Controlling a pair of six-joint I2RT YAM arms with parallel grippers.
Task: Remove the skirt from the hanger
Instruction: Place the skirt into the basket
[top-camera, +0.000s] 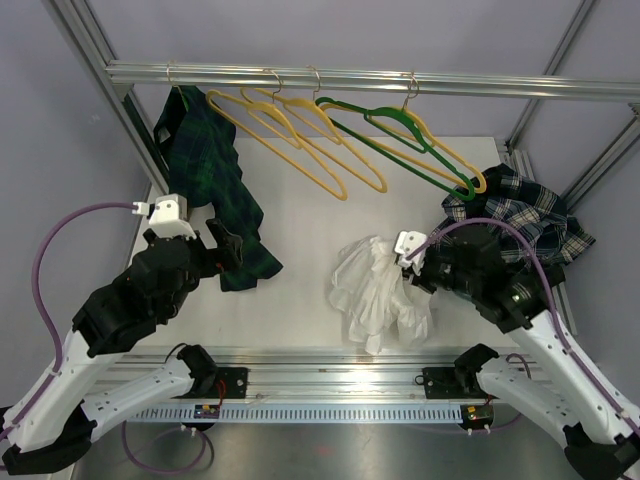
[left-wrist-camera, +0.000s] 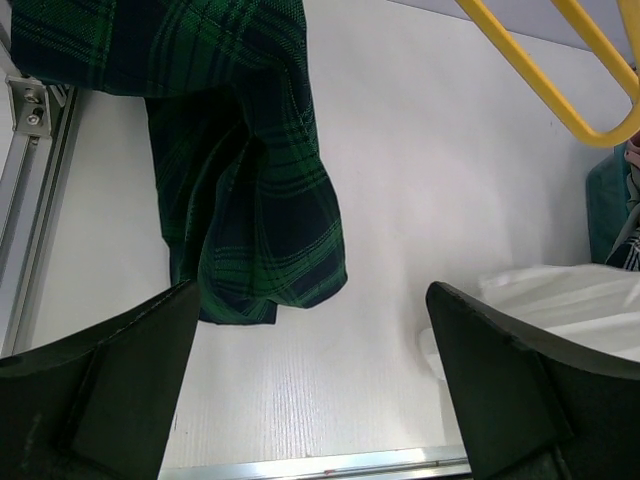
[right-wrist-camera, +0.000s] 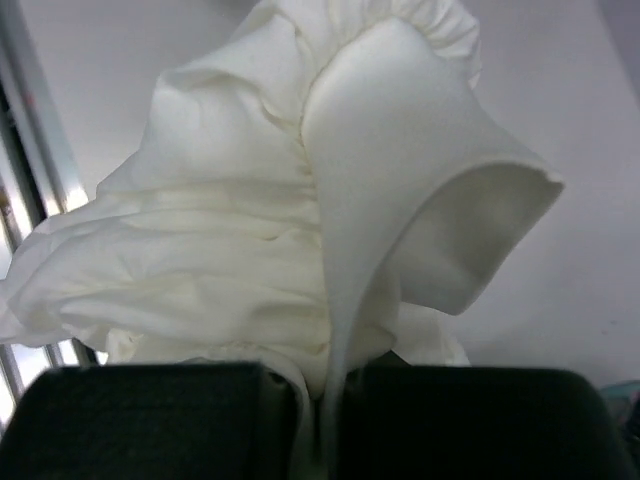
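A white skirt (top-camera: 378, 290) hangs bunched from my right gripper (top-camera: 413, 268), off any hanger, with its lower folds on the table. In the right wrist view the jaws are shut on a fold of the white skirt (right-wrist-camera: 300, 230), and the gripper (right-wrist-camera: 325, 420) sits just below it. A dark green plaid skirt (top-camera: 212, 185) hangs from the rail (top-camera: 380, 78) at the far left, its hanger hidden by the cloth. My left gripper (top-camera: 226, 250) is open and empty beside its lower hem. In the left wrist view the green skirt (left-wrist-camera: 250, 200) hangs ahead of the gripper (left-wrist-camera: 310, 380).
Two empty yellow hangers (top-camera: 300, 140) and a green hanger (top-camera: 400, 140) with a yellow one behind it hang slanted from the rail. A blue and white plaid garment (top-camera: 535, 215) lies piled at the right edge. Metal frame posts (top-camera: 125, 110) stand at both sides.
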